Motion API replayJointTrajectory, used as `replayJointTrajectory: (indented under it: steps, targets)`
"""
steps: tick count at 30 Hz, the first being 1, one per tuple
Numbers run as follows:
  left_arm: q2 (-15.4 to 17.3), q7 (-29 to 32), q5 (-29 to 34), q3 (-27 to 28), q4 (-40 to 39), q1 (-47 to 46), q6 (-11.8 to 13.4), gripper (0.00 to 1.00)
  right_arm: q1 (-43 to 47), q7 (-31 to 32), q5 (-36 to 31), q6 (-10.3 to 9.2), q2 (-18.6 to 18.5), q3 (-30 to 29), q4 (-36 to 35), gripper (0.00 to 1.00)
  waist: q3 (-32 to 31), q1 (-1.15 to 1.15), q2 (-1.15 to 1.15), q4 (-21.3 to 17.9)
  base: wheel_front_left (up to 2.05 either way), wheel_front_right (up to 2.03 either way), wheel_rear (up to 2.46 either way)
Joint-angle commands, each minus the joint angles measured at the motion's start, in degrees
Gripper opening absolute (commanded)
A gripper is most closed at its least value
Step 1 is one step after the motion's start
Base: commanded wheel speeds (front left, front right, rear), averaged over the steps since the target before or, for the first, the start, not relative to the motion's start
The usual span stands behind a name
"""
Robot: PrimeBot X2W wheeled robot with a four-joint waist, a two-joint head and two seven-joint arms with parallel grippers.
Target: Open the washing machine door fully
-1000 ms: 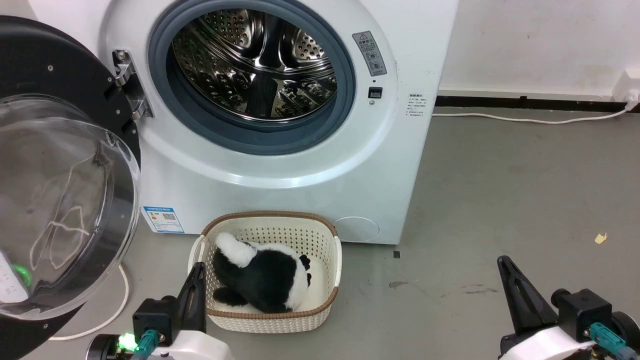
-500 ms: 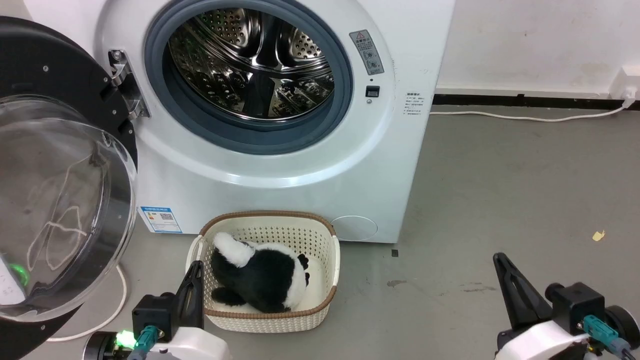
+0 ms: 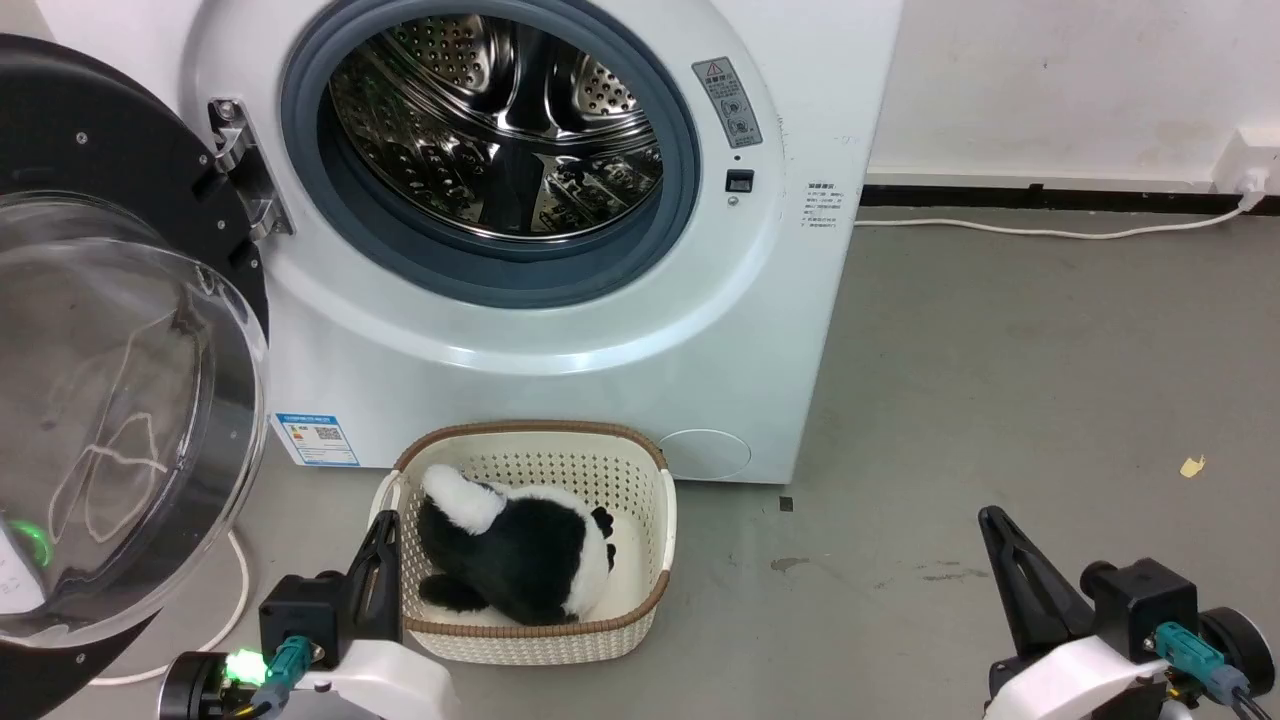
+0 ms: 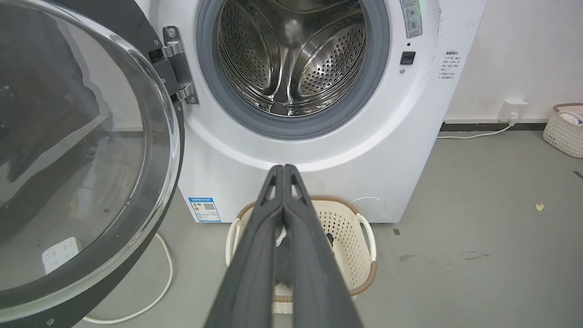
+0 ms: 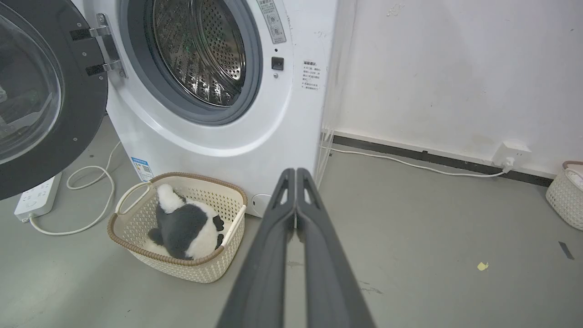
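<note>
While hanging low, apart from everything: left fingers [image 4: 264, 237] and right fingers [image 5: 273, 255] alike pressed tip to tip, gripping nothing. Just beside the left fingers, ahead of and below their tips, a cream laundry basket [image 4: 350, 237] with a black-and-white plush toy [image 3: 520, 560] inside. Past that, straight ahead of the left fingers, the washing machine [image 4: 364, 150], with its steel drum [image 4: 291, 59] exposed. Up and to the left of the left fingers, well out of touch, the washing machine door [image 4: 82, 136], swung wide on its metal hinge [image 4: 180, 68], with the clear glass bowl bulging outward. Looks heavy and rigid, glossy and likely slippery; glass probably best left alone. Judged best handled by pushing flat on the black ring at the edge far from the hinge, slowly, stopping at the hinge's limit. Seemingly near full swing already.
</note>
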Motion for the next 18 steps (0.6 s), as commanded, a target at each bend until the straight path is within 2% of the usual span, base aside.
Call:
replayJointTrajectory:
  steps: [1,18]
  targets:
    - [-0.2,0.3,0.6,0.2,-0.2,-0.8,-0.3,0.00,-1.0,0.3,-0.5,0.04,0.2,0.2,0.2,0.00,0.0,0.00,0.00,0.0,0.00,0.00,0.00]
    - [-0.6,1.3,1.5,1.0,-0.5,-1.1,-0.8,0.00,-1.5,1.4,-0.9,0.05,0.2,0.5,0.2,0.00,0.1,0.00,0.00,-0.3,0.00,0.00,0.00]
